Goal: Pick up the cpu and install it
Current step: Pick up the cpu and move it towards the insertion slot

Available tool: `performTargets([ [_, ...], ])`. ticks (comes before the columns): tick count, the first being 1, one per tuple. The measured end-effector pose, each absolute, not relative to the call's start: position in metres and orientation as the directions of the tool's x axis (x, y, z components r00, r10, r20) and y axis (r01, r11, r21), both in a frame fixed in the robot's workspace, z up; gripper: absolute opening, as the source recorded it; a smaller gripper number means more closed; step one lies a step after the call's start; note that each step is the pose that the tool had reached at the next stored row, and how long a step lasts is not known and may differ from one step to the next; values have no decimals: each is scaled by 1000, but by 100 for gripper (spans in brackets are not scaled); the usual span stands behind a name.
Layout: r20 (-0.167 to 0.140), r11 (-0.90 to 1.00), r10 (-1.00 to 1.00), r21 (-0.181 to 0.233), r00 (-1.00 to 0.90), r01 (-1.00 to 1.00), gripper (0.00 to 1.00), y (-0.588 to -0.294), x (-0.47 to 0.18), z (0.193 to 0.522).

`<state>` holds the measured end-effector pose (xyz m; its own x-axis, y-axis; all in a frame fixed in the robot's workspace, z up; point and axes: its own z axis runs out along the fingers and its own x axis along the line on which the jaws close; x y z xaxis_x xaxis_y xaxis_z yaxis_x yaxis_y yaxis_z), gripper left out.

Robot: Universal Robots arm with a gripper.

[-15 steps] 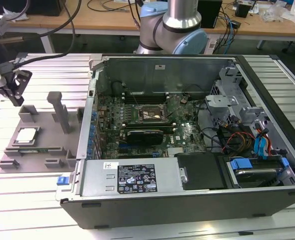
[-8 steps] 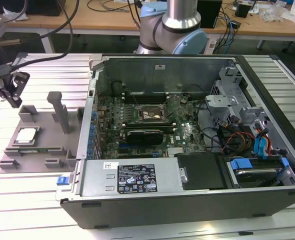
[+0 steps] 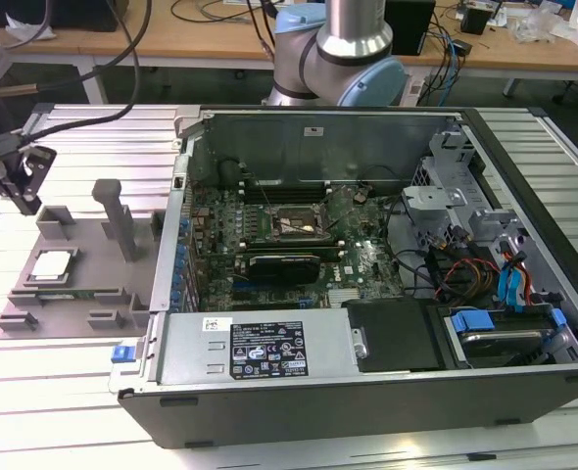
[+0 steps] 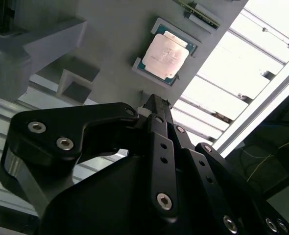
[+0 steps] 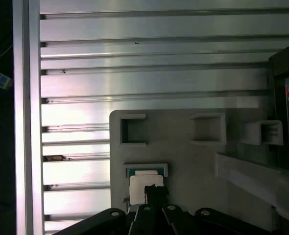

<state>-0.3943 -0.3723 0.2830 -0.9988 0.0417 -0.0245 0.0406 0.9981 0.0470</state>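
1. Step in hand is the approach for the pick. Nothing is lifted: the small flat square cpu with a pale silver metal top [image 4: 166, 54] sits in its pocket on the grey plastic fixture plate [image 4: 110, 44].
2. The black two-finger gripper [image 5: 153, 188] has its fingers pressed together with nothing between them.
3. The cpu is below the fingertips and slightly ahead of them, clearly apart, no contact.
4. The long narrow green memory stick [image 4: 199, 13] is on the same plate, beyond the cpu as seen from the gripper. It isn't my target.
5. The install target, the black square socket frame [image 3: 294, 225] on the green motherboard [image 3: 367, 264], is inside the open dark grey computer case [image 3: 367, 406]. That is well away from the gripper, past the far side of the plate. I can't tell if the socket latch is up.
6. My judgement is that the pick calls for the fingers spread wider than the chip, squared to two opposite edges, then a straight descent. The pocket's raised corner walls look like they leave little room, so a skewed approach risks tipping the chip.
7. For writing, there's a black-and-white printed label [image 3: 269, 348] on the case's metal cover, with text too small to read. The markings on the cpu top are faint and not legible.
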Motion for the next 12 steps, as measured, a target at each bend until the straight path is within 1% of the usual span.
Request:
performTargets([
  [12, -24, 998, 36, 47, -999, 35, 11, -379, -399, 268],
])
